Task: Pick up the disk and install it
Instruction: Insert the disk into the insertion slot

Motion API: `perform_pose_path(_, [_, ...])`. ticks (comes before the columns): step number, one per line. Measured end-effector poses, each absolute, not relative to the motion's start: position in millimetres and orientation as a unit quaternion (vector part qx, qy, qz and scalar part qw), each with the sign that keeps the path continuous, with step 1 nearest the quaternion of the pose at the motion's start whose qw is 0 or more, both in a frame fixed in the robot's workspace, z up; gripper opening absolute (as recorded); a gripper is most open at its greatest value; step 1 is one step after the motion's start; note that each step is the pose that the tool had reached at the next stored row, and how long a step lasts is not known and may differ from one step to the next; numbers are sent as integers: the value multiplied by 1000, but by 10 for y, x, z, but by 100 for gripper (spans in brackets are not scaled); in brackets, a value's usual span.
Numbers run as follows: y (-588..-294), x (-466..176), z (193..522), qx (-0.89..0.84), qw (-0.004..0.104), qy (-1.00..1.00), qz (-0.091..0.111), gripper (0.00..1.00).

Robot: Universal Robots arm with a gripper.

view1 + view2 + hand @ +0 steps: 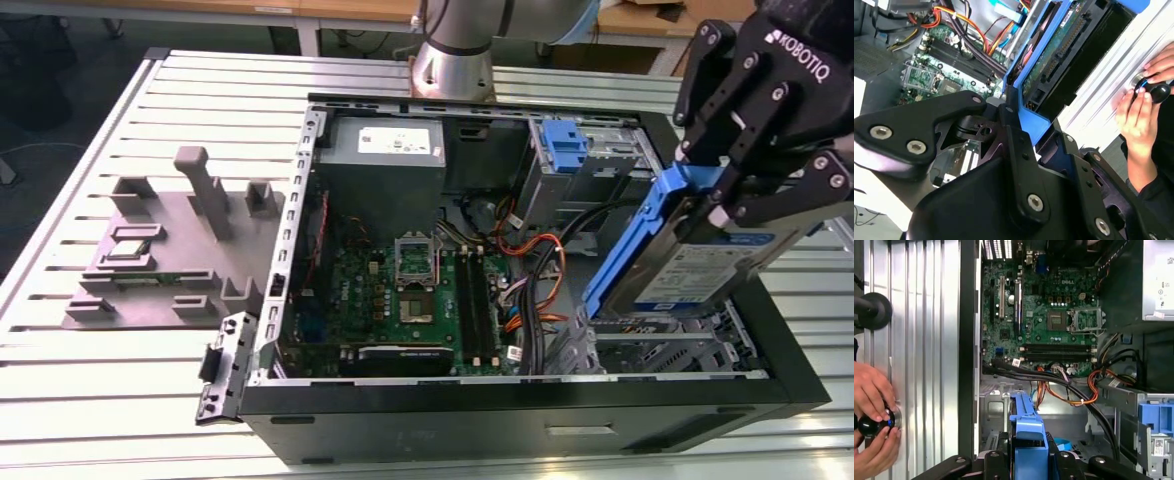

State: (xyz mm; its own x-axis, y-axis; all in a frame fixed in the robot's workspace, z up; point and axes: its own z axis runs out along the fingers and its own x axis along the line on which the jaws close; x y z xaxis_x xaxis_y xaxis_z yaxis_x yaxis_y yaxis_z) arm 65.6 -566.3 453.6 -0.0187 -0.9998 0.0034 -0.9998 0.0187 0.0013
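Black jaws clamped on blue-railed disk [705, 268], held tilted, low end over open computer case [534, 410].

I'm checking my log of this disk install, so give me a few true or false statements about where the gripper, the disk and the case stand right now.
1. The gripper is shut on the disk. True.
2. The disk lies flat inside the computer case. False: it is held tilted over the open case, at the exterior view's right.
3. A person's hands are on a black knob beside the case. True.
4. The case is closed. False: it is open and the motherboard shows.
5. The grey fixture sits at the exterior view's right of the case. False: it is at the left.
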Motion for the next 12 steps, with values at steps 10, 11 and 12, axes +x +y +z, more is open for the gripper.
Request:
perform_pose_path(10, [-5674, 733, 4418, 700, 2, -714, 1, 36])
perform_pose_path(11, [-5674, 733, 4409, 700, 2, -714, 1, 36])
perform_pose_path(12, [-5674, 733, 4402, 700, 2, -714, 1, 36])
